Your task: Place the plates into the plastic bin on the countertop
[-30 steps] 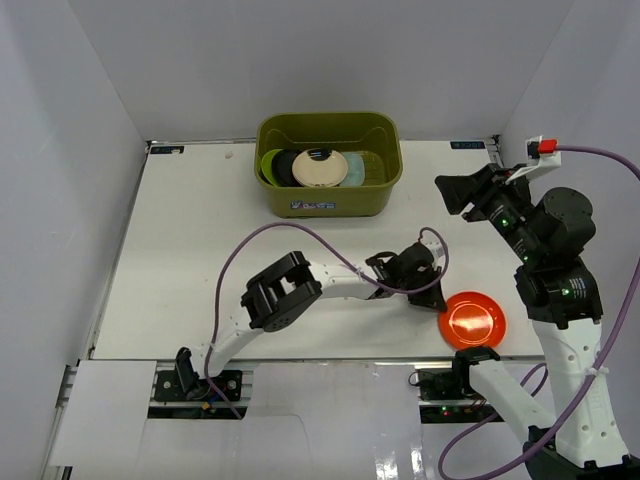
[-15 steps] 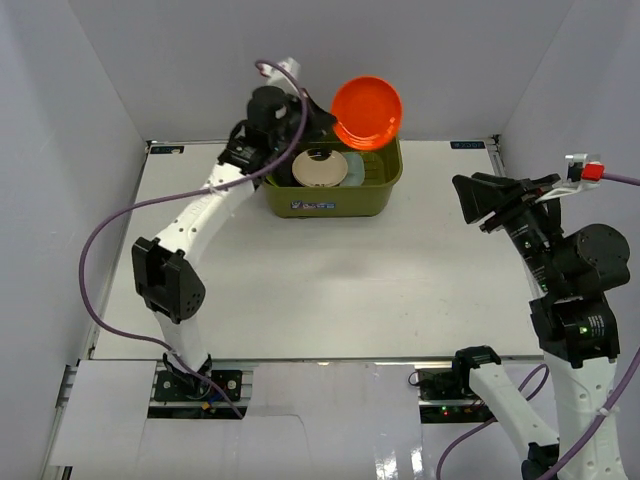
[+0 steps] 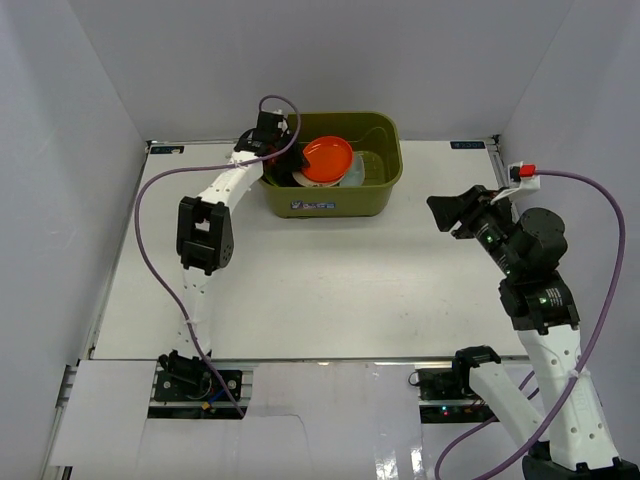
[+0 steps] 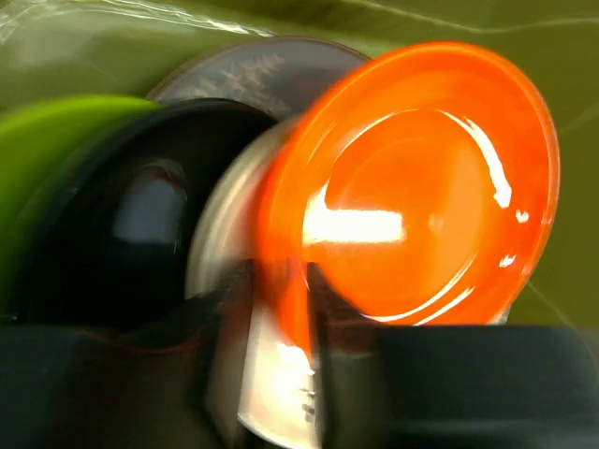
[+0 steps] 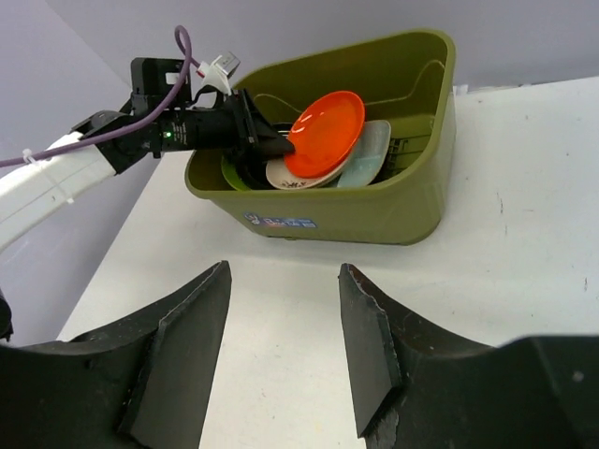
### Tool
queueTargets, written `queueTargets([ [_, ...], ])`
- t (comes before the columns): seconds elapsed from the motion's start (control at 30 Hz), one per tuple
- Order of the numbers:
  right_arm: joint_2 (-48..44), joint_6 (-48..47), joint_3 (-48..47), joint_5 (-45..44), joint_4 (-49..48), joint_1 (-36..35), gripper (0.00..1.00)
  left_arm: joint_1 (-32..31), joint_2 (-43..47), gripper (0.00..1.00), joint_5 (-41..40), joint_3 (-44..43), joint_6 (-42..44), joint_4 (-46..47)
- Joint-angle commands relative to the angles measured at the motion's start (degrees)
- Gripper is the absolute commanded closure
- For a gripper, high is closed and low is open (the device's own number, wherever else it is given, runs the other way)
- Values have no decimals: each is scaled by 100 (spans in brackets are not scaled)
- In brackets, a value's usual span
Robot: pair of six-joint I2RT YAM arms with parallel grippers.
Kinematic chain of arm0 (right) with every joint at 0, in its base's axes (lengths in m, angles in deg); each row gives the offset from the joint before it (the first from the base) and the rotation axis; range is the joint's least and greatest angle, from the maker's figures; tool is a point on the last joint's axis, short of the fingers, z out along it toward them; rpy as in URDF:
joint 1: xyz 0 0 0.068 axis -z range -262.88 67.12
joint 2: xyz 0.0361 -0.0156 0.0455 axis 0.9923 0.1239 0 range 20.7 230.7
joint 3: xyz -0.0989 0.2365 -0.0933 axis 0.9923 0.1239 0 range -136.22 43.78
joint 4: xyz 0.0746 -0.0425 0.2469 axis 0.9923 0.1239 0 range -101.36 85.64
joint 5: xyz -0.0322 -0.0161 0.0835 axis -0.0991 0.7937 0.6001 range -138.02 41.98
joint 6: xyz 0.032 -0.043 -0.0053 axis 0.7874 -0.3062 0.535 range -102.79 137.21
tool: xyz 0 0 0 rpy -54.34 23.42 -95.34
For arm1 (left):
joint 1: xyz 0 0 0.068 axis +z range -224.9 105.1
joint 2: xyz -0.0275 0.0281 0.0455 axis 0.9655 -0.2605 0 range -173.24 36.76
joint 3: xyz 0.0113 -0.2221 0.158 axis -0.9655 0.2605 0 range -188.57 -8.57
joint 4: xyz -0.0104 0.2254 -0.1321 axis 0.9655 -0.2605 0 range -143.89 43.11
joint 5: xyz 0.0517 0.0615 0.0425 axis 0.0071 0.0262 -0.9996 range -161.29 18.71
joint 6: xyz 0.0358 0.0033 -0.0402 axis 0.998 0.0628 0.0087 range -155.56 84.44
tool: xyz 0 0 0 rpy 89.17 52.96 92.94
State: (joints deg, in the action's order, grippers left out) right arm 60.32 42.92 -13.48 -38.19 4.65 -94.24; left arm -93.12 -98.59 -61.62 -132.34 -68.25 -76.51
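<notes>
Inside the plastic bin [image 3: 372, 198], at the 12 o'clock end of the counter [image 3: 330, 290], the orange plate [image 3: 327, 159] lies tilted on top of the stack. It leans on a cream plate [image 5: 285, 174], with the pale mint plate [image 5: 372, 150] at its 3 o'clock side. The black plate [image 4: 112, 224], lime green plate [image 4: 51, 140] and grey patterned plate [image 4: 253, 70] crowd its 9 o'clock side.

The left gripper [image 5: 281, 143] reaches over the bin's left wall to the orange plate's 9 o'clock rim. Its fingers sit one on each side of that rim, but the wrist view is smeared, so I cannot tell whether they grip it or stand clear. Over at 3 o'clock, well apart from the bin, the right gripper [image 5: 284, 281] hangs above the counter with its fingers spread on nothing.

I judge this to be the set-down of the orange plate. The next move calls for parting the left fingers fully, then lifting up and out toward 9 o'clock without dragging the rim or catching the wall. No plate shows out on the counter, so the job looks close to finished.
</notes>
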Motion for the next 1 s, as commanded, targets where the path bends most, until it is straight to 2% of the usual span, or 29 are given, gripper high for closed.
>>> queueTargets([
  [0.0,-103,65,188,72,-239,2,44,37,580,58,175,-43,34,27],
  [0.03,-112,65,214,64,-239,2,44,46,693,47,167,-8,26,36],
  [0.07,-103,65,223,63,-239,2,43,55,790,28,193,36,34,45],
  [0.13,-86,65,232,81,-239,-7,38,64,1027,11,193,151,78,123],
  [0.17,-51,74,241,107,-247,2,36,64,1324,5,202,177,87,150],
  [0.2,-24,91,241,151,-248,-7,30,73,1492,2,280,256,87,237],
  [0.27,11,135,276,204,-274,-7,22,64,1905,2,360,414,87,352],
  [0.33,11,188,302,257,-283,-7,4,55,2660,2,430,879,78,633],
  [0.4,2,188,303,362,-274,-7,10,46,3547,2,509,1291,105,878],
  [0.47,-59,171,303,467,-230,-16,10,46,4224,2,702,2178,209,1116],
  [0.5,-94,127,303,494,-186,-16,10,46,4967,2,790,2529,254,1326],
  [0.53,-129,48,268,468,-116,-16,10,38,5322,2,852,3194,263,1337],
  [0.57,-225,-5,224,355,-11,-16,10,38,5683,2,878,3505,289,1328],
  [0.6,-270,-66,102,249,251,-16,10,38,6443,2,974,3830,324,1311],
  [0.63,-392,-127,31,135,410,-16,10,38,6842,2,975,4503,359,1310],
  [0.7,-533,-233,21,-173,787,-16,10,29,7695,2,932,5227,325,1284],
  [0.73,-708,-373,82,-183,859,-16,10,38,8560,2,792,5997,211,1275],
  [0.83,-1155,-296,714,-104,948,-16,10,38,10057,2,825,7117,-439,1354],
  [0.87,-1271,-25,924,97,913,-25,10,38,10342,2,904,7738,-562,1372],
  [0.97,-1728,354,1769,912,457,-16,10,38,10958,2,1002,8472,-687,1154],
])
